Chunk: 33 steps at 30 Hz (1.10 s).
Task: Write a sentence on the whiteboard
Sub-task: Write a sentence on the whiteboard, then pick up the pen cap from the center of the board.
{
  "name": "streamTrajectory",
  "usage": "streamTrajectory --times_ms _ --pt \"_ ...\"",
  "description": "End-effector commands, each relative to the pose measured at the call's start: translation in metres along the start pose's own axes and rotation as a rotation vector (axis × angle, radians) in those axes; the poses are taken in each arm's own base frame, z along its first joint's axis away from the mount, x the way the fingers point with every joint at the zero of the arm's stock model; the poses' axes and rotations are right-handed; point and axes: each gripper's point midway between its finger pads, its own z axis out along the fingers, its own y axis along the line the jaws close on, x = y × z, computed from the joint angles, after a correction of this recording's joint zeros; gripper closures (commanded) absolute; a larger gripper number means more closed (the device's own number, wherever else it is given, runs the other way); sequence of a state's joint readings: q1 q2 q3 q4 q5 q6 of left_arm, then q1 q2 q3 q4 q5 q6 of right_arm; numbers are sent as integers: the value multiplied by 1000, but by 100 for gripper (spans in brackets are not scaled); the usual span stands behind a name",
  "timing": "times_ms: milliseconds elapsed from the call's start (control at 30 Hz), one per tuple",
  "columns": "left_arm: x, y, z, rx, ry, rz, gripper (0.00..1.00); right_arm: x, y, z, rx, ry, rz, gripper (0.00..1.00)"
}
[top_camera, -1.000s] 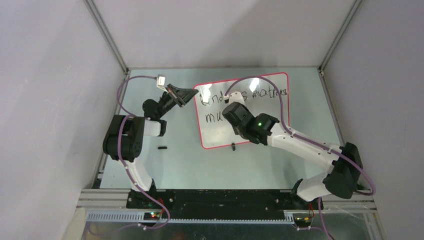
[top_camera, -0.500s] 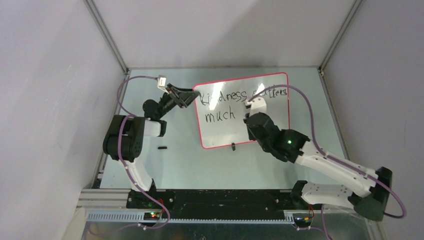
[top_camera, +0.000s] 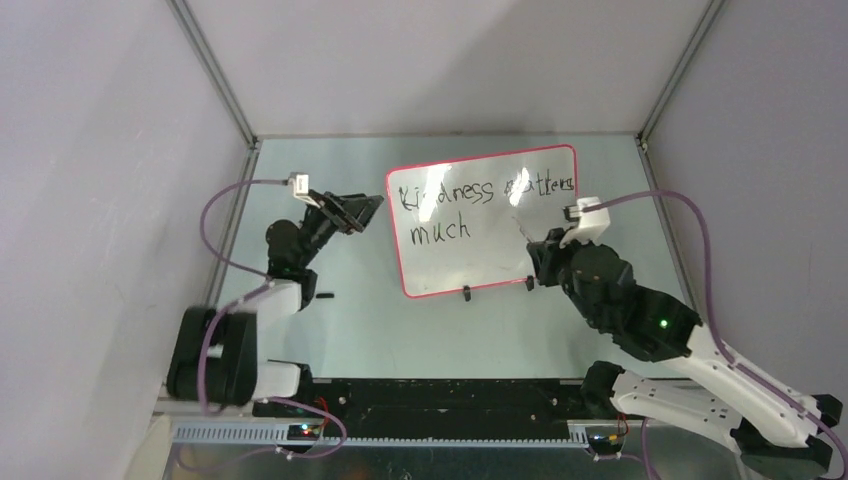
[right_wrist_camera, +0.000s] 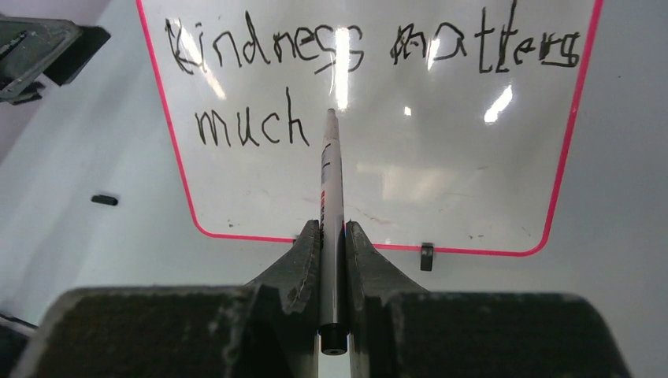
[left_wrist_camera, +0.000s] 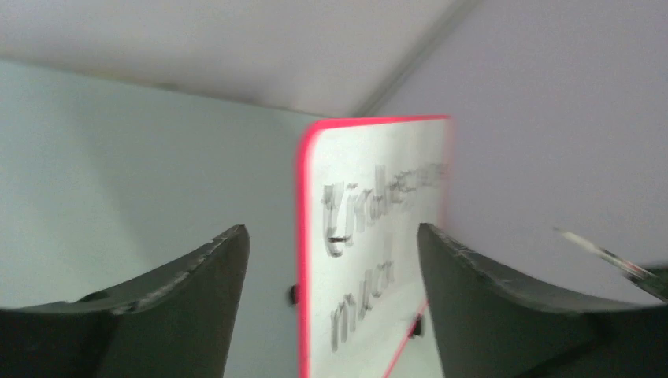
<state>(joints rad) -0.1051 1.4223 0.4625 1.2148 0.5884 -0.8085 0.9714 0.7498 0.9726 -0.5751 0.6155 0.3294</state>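
Observation:
The whiteboard, white with a red-pink rim, stands on the table. The sentence on it reads "Kindness matters much" in two black lines. My left gripper is open just left of the board's left edge, apart from it. In the left wrist view the open gripper frames the board's rim, which lies farther off. My right gripper is shut on a white marker. The marker's tip points at the whiteboard, right of "much". From above, the right gripper is in front of the board's lower right part.
A small black piece lies on the table left of the board. Black clip feet stick out at the board's bottom edge. Grey walls and metal posts close in the table on three sides.
The left gripper has opened and drawn back to the left, off the board's edge. The right arm has pulled back right and toward its base with the marker, uncovering the writing.

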Motion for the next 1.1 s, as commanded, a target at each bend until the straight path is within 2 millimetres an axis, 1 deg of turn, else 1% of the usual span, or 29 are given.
streamTrajectory --times_ms 0,33,67,100,133,167,200,233,267,300,333,367,400,433,467,500,533,567,600,633,667,733,800,833,967,1000,1067 --pt "21 61 -43 -541 122 4 13 -9 -15 -14 30 -42 66 100" --pt "-1 75 -61 -719 40 56 9 -8 -16 -16 31 -40 67 100" --pt "8 79 -80 -852 110 56 3 -9 -16 -19 23 -44 75 100" --pt "-13 86 -101 -996 25 95 2 -8 -17 -20 19 -40 76 100" --pt "-16 84 -119 -1088 17 59 1 -8 -17 -21 12 -41 83 100" --pt "-16 91 -148 -1232 7 65 1 -8 -16 -22 7 -41 86 100" --pt "-29 85 -152 -1262 -66 23 1 -7 -16 -24 -3 -42 89 100" --pt "-28 85 -166 -1314 -58 19 1 -7 -15 -25 -11 -44 93 100" --pt "-28 80 -168 -1311 -84 -25 1 -8 -15 -26 -18 -48 97 100" --pt "-19 81 -175 -1333 -67 -52 1 -9 -15 -28 -29 -54 105 100" --pt "-18 78 -176 -1329 -94 -101 1 -10 -15 -30 -35 -57 108 100" --pt "-11 78 -186 -1367 -85 -127 6 -11 -14 -32 -47 -63 113 100" --pt "-8 78 -191 -1397 -141 -201 19 -11 -15 -33 -51 -64 115 100" --pt "-1 78 -201 -1449 -152 -259 22 -12 -16 -36 -56 -70 121 100" --pt "1 81 -208 -1493 -159 -266 25 -11 -17 -37 -57 -71 120 100" --pt "5 78 -220 -1559 -160 -299 26 -12 -18 -40 -62 -75 124 100" --pt "8 82 -230 -1629 -151 -288 27 -10 -19 -40 -59 -73 121 100" --pt "8 76 -241 -1696 -139 -298 28 -10 -22 -42 -57 -79 125 100" --pt "10 79 -249 -1765 -116 -279 29 -9 -24 -43 -53 -80 124 100" --pt "8 73 -256 -1820 -93 -277 30 -8 -27 -44 -47 -85 127 100" --pt "12 74 -263 -1877 -41 -259 30 -8 -28 -44 -45 -91 128 100" --pt "16 75 -259 -1901 -11 -277 32 -7 -30 -45 -43 -103 128 100" --pt "25 79 -254 -1885 3 -323 33 -4 -29 -45 -51 -100 124 100" --pt "33 81 -254 -1881 22 -359 34 -4 -29 -45 -54 -98 122 100" --pt "57 88 -255 -1880 33 -483 37 -1 -28 -43 -54 -89 109 100" --pt "61 92 -258 -1888 26 -509 38 0 -28 -42 -55 -86 105 100" --pt "70 96 -256 -1878 30 -562 40 2 -27 -41 -58 -82 103 100"
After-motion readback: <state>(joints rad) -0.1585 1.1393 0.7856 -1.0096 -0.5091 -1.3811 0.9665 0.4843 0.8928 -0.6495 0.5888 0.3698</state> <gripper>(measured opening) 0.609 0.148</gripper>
